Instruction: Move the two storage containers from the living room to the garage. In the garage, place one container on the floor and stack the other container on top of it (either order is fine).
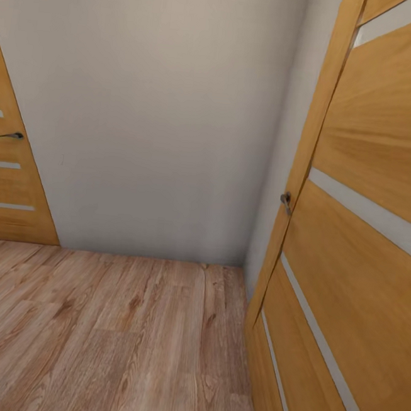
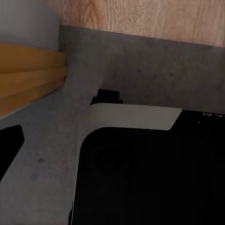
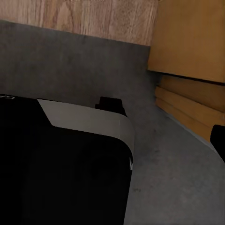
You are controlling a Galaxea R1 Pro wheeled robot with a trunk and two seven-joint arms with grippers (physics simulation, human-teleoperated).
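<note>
wall (image 1: 158, 112) ahead (blank), open door (image 1: 365, 247) seemingly close

A plain pale wall (image 1: 158, 112) fills the head view from 10 to 12 o'clock. At 9 o'clock stands a closed wooden door (image 1: 7, 191) with pale horizontal strips and a dark lever handle (image 1: 10, 135). From 1 to 5 o'clock an open wooden door (image 1: 359, 247) of the same make stands at a slant, its small handle (image 1: 285, 201) near 3 o'clock. Light wood plank flooring (image 1: 103, 334) spreads across 6 to 8 o'clock.
</note>
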